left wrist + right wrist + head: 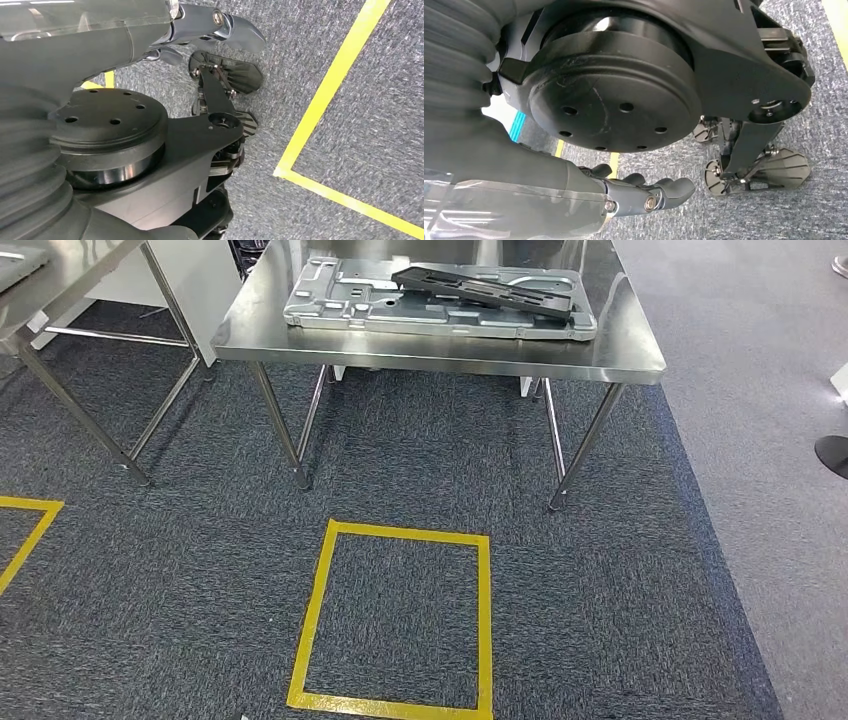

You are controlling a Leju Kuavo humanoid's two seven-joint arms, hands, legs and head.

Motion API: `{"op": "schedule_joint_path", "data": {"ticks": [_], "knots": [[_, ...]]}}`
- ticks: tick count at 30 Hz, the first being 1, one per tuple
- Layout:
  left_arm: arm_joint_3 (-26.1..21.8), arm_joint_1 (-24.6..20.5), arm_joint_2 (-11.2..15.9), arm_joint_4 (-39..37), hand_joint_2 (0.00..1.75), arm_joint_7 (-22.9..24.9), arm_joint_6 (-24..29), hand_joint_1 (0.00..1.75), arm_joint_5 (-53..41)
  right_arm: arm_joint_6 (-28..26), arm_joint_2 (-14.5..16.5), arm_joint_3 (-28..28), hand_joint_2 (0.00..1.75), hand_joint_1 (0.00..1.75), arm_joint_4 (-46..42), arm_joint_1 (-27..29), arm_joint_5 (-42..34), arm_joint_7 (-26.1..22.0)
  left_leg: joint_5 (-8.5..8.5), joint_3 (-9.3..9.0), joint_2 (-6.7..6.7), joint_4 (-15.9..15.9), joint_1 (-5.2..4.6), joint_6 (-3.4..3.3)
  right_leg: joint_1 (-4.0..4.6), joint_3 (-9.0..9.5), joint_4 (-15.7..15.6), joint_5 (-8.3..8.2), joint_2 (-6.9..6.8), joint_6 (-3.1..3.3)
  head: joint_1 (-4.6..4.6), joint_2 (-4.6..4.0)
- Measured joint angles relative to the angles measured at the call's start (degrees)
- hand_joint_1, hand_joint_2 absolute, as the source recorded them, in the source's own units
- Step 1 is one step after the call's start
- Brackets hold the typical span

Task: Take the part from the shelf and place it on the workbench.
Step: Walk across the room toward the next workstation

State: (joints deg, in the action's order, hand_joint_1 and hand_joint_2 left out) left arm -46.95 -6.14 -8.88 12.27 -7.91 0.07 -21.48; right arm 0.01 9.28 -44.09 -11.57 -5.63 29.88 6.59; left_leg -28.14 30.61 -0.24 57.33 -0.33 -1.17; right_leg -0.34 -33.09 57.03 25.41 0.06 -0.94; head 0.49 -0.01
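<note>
— Where is the part (pixel 487 288) lying?
— On the tray (pixel 320 312) on the workbench (pixel 600 355) ahead, long axis left-right.
— Our hands?
— Left hand (pixel 220 30) and right hand (pixel 649 195) are hanging low (fingers loosely curled, holding nothing), neither nearer.
</note>
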Motion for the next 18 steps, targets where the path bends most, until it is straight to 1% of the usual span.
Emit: {"op": "schedule_joint_path", "data": {"ticks": [9, 18], "knots": [[1.20, -0.08, -0.02, -0.01, 1.75, 0.55, 0.00, 0.00, -1.19, 0.76, 0.53, -0.27, 1.75, 0.00, 0.01, 0.03, 0.43, -0.35, 0.03, 0.10, 0.01, -0.01, 0.08, 0.10, 0.11, -0.18, 0.05, 0.01, 0.00, 0.01, -0.02, 0.01], [1.34, -0.17, -0.01, -0.01, 1.75, 1.64, -0.01, 0.00, -1.44, 0.77, 0.54, -0.26, 1.75, 0.00, 0.01, 0.00, 1.24, -0.84, 0.07, 0.11, 0.01, -0.02, 0.14, 0.17, 0.15, -0.22, 0.11, 0.03, 0.00, 0.03, -0.01, 0.01]]}}
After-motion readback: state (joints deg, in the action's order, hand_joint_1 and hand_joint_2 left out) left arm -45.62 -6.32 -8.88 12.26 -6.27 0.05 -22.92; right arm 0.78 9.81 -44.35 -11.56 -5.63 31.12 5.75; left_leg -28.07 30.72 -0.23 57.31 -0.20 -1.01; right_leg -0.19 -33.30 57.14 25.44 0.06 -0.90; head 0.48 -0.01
